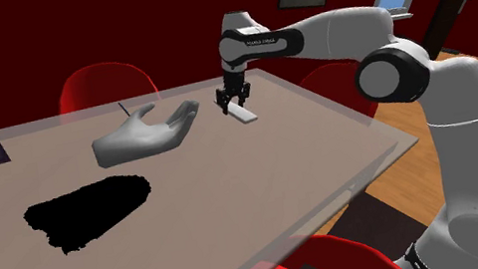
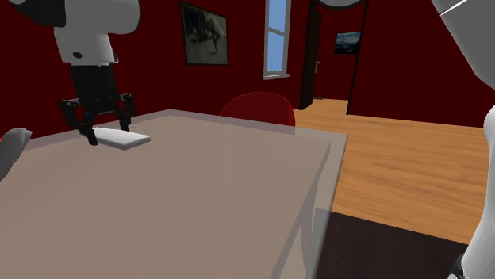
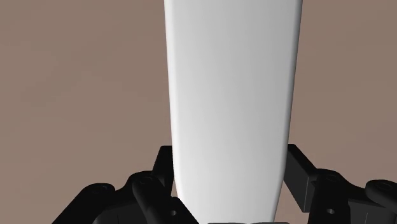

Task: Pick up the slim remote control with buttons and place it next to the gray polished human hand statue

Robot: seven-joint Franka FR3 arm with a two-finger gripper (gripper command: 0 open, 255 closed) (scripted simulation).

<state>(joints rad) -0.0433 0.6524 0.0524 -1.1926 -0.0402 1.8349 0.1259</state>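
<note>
Gripper (image 1: 233, 101) is clamped on the remote control (image 1: 243, 112). My fingers (image 3: 159, 175) press its long sides near one end, so the rest juts out past the tips and tilts down slightly. I hold it low over the table (image 1: 240, 209), near the fingertips of the hand statue (image 1: 139, 136). I judge this is the set-down spot. I cannot tell if it touches the tabletop.

Remote: slim, plain white slab with rounded edges and no visible buttons. Statue: pale grey, palm up.
</note>
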